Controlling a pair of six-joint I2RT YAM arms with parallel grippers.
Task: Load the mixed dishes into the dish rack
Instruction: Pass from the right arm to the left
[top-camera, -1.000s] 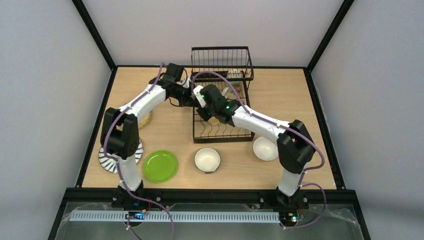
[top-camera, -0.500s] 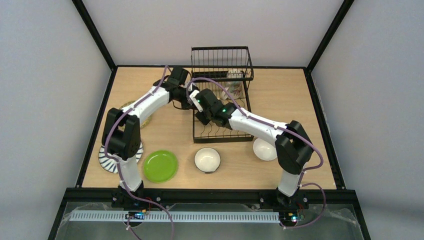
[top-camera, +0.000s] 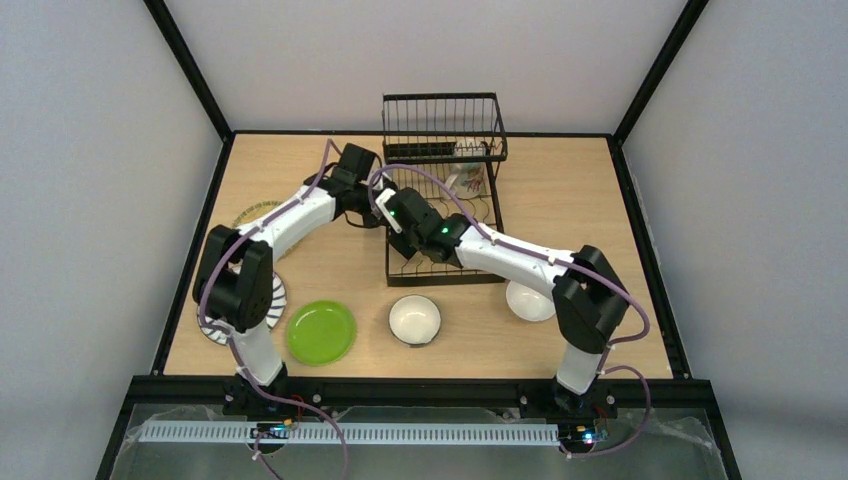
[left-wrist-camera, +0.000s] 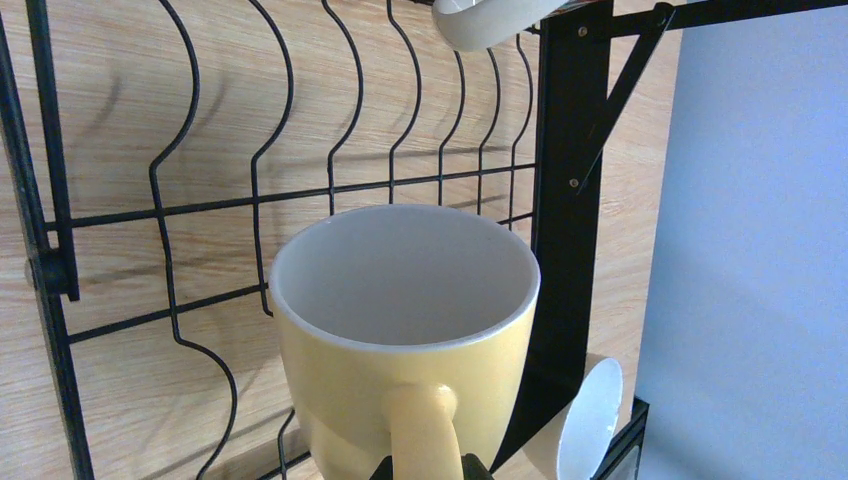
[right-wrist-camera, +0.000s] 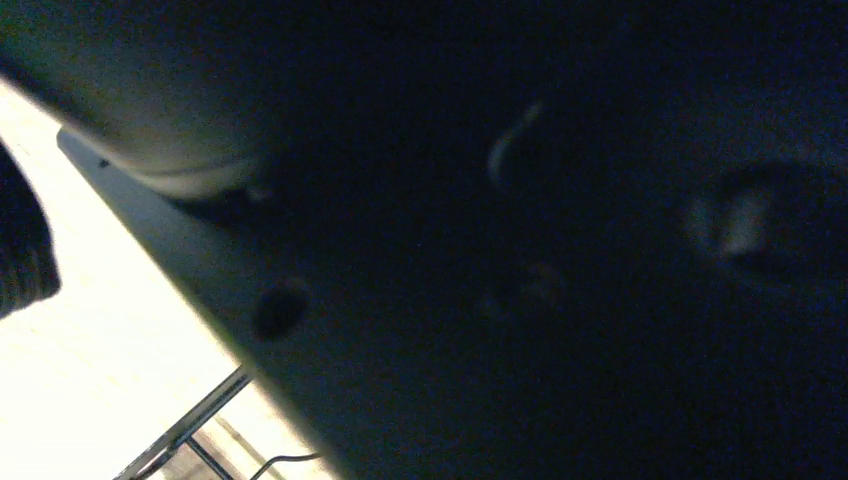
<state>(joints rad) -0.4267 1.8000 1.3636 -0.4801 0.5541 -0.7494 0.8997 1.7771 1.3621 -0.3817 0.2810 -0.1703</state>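
Seen from above, the bench (top-camera: 560, 200) carries the dish rack (top-camera: 440, 279) toward 12 o'clock, its tall basket at the far end. Both arms reach over the rack's 9 o'clock edge, wrists close together. We see the lime green plate (top-camera: 321, 331) at 7 o'clock. The black-striped white plate (top-camera: 211, 322) lies at 8 o'clock and the tan woven-look plate (top-camera: 246, 214) at 9 o'clock, both partly under the left arm. One bowl (top-camera: 414, 319) sits at 6 o'clock, another (top-camera: 527, 300) at 5 o'clock. Our left end effector (left-wrist-camera: 428, 468) is clenched on the handle of the pale yellow mug (left-wrist-camera: 400, 330), tilted over the rack's wires. We cannot tell the right end effector's state; its camera shows mostly darkness.
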